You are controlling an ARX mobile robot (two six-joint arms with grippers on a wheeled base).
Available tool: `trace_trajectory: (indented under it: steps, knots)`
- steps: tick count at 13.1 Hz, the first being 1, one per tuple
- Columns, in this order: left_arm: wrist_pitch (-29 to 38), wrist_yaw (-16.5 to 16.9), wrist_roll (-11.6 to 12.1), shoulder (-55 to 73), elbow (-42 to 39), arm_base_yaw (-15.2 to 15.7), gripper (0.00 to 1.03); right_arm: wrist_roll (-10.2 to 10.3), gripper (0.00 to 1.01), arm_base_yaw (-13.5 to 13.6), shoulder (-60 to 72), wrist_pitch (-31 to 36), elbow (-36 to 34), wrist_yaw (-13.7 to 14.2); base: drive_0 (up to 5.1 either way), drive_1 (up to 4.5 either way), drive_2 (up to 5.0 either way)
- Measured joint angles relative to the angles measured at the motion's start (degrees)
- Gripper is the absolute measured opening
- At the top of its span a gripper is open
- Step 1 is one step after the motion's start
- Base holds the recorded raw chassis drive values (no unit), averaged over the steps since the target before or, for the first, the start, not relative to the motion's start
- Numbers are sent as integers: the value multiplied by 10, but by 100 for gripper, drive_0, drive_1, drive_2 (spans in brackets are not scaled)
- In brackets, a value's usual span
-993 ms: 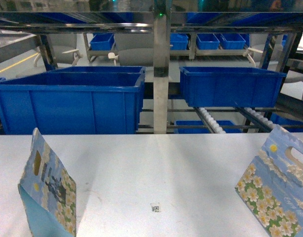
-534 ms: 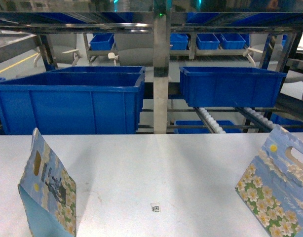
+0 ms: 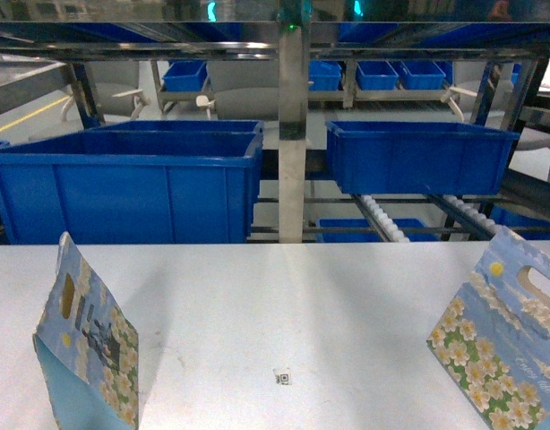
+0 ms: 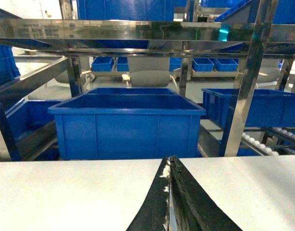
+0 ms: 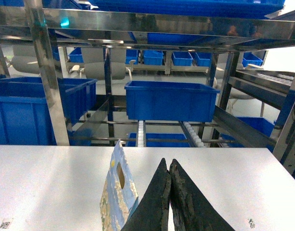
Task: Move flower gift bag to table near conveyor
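Both end effectors closed, each holding a flower gift bag: left end effector (image 4: 170, 166), right end effector (image 5: 169, 168). At 4 o'clock over the counter (image 3: 284, 296), tilted flower gift bag (image 3: 501, 345); at 8 o'clock, second bag (image 3: 87, 345). Beyond at 12, conveyor (image 3: 382, 218) holding blue bins (image 3: 132, 184).

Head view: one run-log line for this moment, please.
left hand shut, holding gift bag | right hand shut, holding gift bag | two flower-printed paper gift bags held tilted over white-grey table
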Motion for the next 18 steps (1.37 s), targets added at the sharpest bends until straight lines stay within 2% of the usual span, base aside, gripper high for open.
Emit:
trace_trajectory:
  steps: [1,3,4,5,15,16,18]
  knots:
    - [-9,0,0,-9,0,0,2,0,2,0,-11,-11,0,0,0,0,0]
    - [-116,1,0,-97,0,0,2,0,2,0,-30,-30,0,0,0,0,0]
    - [-109,-1,0,-102,2,0,2,0,2,0,-53,-63,0,-1,0,0,0]
    - [-116,-1,0,-102,0,0,2,0,2,0,-115,-137,0,-1,0,0,0]
    - [-112,1,0,-102,0,0,2,-1,4,0,-129,-136,0,0,0,0,0]
    - [-112,0,0,-102,0,0,6,-1,18,0,-129,-136,0,0,0,0,0]
    - [-112,1,0,-102,0,0,31,-1,44,0,-129,-136,0,0,0,0,0]
